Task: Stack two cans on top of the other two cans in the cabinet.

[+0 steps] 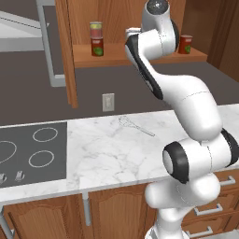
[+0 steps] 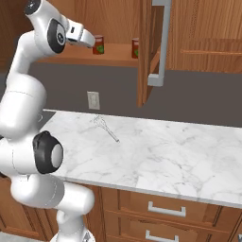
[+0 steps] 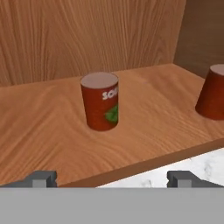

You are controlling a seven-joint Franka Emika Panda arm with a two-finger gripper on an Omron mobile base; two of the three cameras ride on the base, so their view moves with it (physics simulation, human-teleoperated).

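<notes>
Cans first: on the cabinet (image 1: 70, 56) shelf, toward its left end in the left base view, the pale can (image 1: 96, 29) with yellow-green and pink bands already sits upright on top of a red can (image 1: 97, 46). That makes one stack done, by my reading. A second red can (image 3: 100, 107) stands alone in the middle of the plank, straight ahead of the tool (image 3: 112, 177), and a third red can (image 3: 213, 92) stands well apart at the far right of the shelf. So one stack is left: one of these two lone reds has to go on top of the other, and the middle one looks like the next pick.

The tool is set wide, holding nothing, its two dark tips spread either side of the middle can but short of it, at the shelf's front edge.

Below the cabinet runs a white marble tabletop (image 1: 107, 154), with a thin wire whisk (image 1: 135, 126) lying on it, a black cooktop (image 1: 28, 154) at the left, an outlet (image 1: 108, 101) on the dark wall, and wooden base cabinets (image 2: 156, 212) with metal handles.
</notes>
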